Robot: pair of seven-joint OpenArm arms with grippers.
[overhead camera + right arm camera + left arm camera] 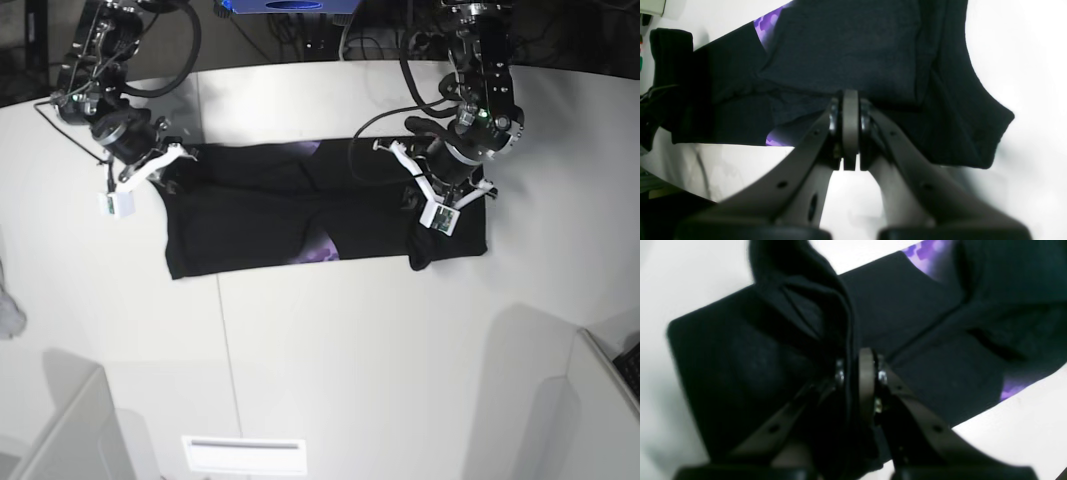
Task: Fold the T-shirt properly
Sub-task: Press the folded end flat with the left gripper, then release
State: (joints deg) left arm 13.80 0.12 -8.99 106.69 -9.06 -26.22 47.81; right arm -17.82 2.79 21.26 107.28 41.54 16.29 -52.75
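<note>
The T-shirt [300,215] lies spread across the white table [350,340], near the 12 o'clock edge in the base view. The left gripper [857,373] pinches a raised black fold; the right gripper [850,126] is shut and empty above the cloth. For a clean fold, both ends should probably travel together, level and taut. Only the wrist views show the clamped jaws up close; only the base view shows the full garment outline.
</note>
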